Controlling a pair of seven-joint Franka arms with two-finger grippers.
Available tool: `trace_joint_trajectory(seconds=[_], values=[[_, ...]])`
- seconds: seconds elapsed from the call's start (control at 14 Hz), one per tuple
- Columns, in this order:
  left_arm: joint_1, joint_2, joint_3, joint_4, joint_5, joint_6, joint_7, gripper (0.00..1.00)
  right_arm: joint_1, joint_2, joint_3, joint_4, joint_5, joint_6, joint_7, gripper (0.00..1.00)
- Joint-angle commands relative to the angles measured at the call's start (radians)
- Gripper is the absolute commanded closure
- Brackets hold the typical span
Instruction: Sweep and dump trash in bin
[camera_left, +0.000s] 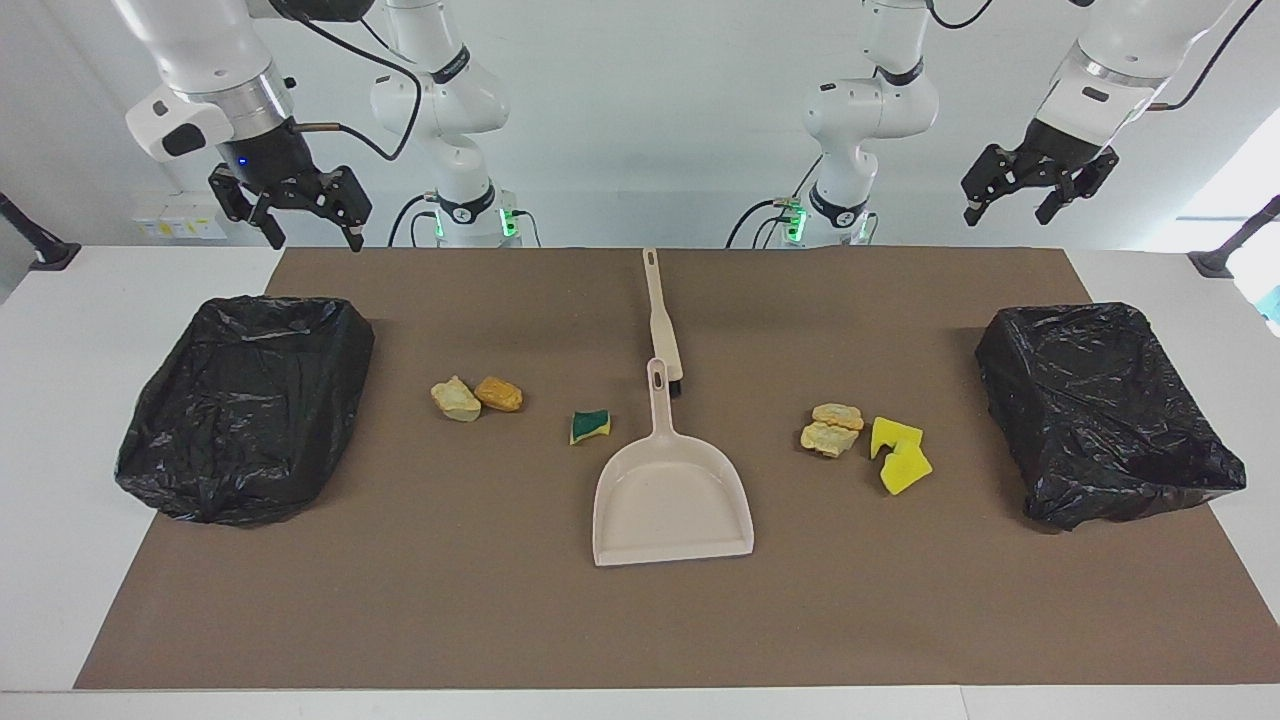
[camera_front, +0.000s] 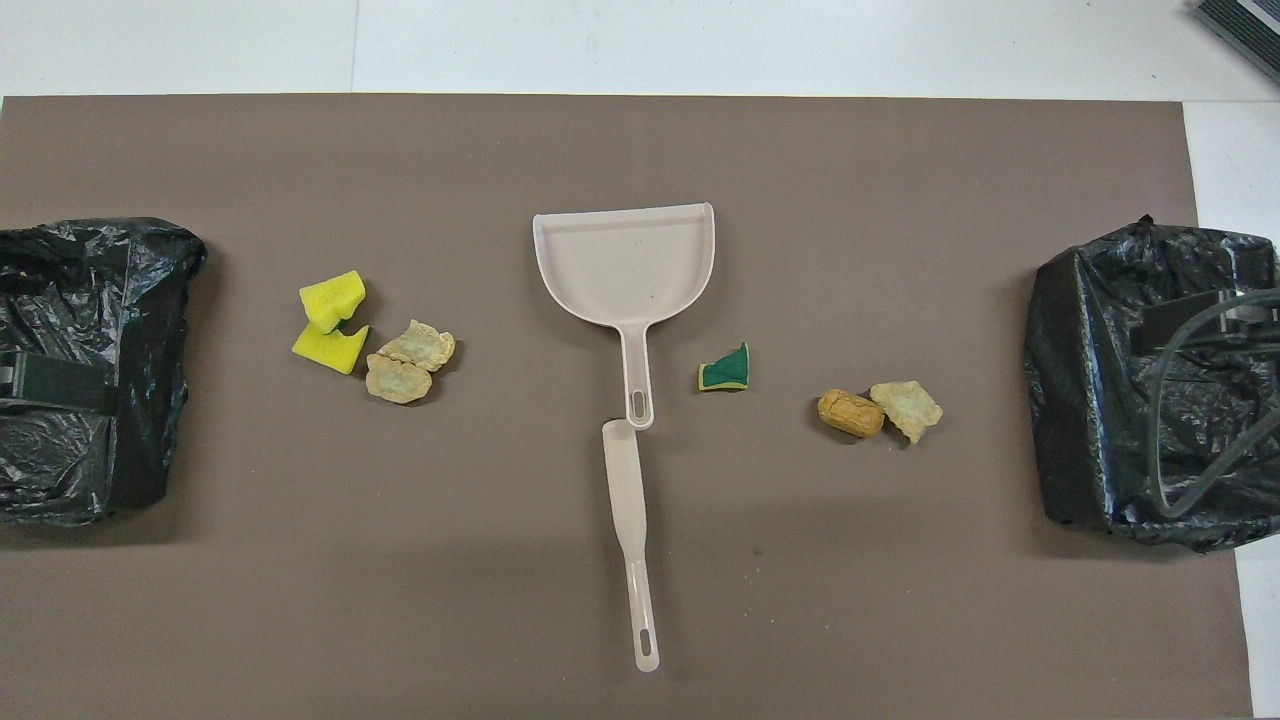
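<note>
Trash lies on the brown mat in small groups. Two yellow sponge pieces and two tan lumps lie toward the left arm's end. A green-and-yellow sponge scrap sits beside the dustpan's handle. A tan lump and an orange lump lie toward the right arm's end. A bin lined with a black bag stands at each end. My right gripper and left gripper hang high, open and holding nothing.
A beige dustpan lies mid-mat with its handle toward the robots. A beige brush lies in line with it, nearer the robots, its head touching the handle's end. White table surrounds the mat.
</note>
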Motion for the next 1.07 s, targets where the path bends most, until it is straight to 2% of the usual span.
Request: trace_joint_trajectory(seconds=[0.0,0.5,1.0], values=[[-0.007,-0.022,0.006,-0.020,-0.010,-0.009,-0.010,0.00,0.007,-0.001,-0.001,0.008,-0.008,-0.010,-0.024,0.00],[-0.015,-0.026,0.006,-0.027,-0.010,-0.006,-0.011,0.00,0.009,0.060,0.057,0.015,-0.001,-0.021,-0.030,0.00],[-0.021,-0.029,0.003,-0.033,-0.013,0.002,-0.013,0.00,0.012,0.175,0.135,0.016,0.008,0.111,-0.017,0.00]])
